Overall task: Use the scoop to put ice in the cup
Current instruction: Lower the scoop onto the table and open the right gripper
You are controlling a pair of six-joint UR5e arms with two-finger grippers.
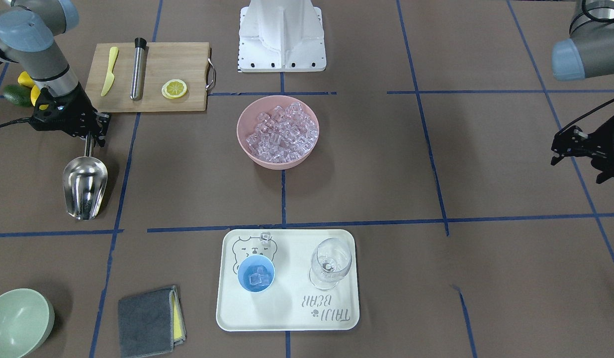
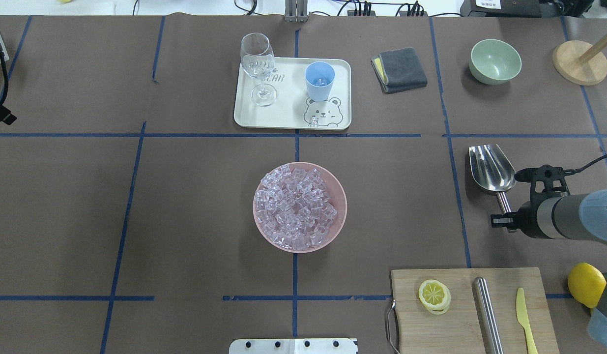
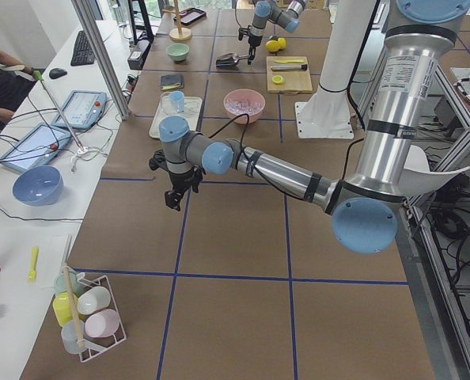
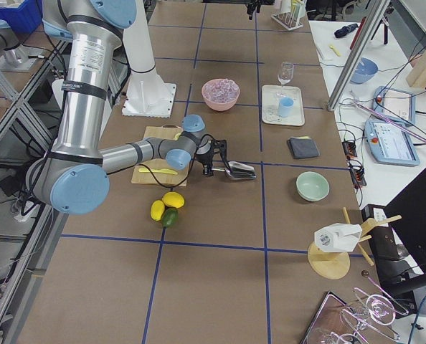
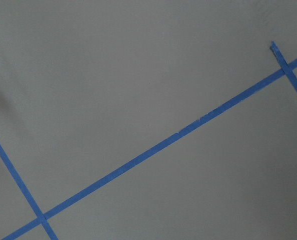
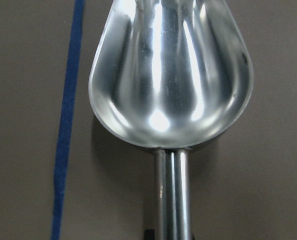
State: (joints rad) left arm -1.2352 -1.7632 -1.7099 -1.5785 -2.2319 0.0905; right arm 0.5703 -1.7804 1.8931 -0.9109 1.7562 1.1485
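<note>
Few ice (image 1: 257,277) cubes sit in cup (image 1: 243,272), on tray (image 1: 287,318). One stray cube (image 1: 265,236) lies on tray just beside cup. Main stock heaped in pink bowl (image 1: 238,130), centre of table. Empty scoop (image 1: 84,186) apparently rests on table, well apart from both.

Risk: trough looks wider than cup mouth, so a full load prob. spills onto tray. The wine glass (image 1: 329,262) nr cup could get knocked.

Handle end runs into right gripper (image 1: 90,135), trough pointing away from it. It's clamped there. Far side, left gripper (image 1: 576,169) has fingers spread, holding nothing.
</note>
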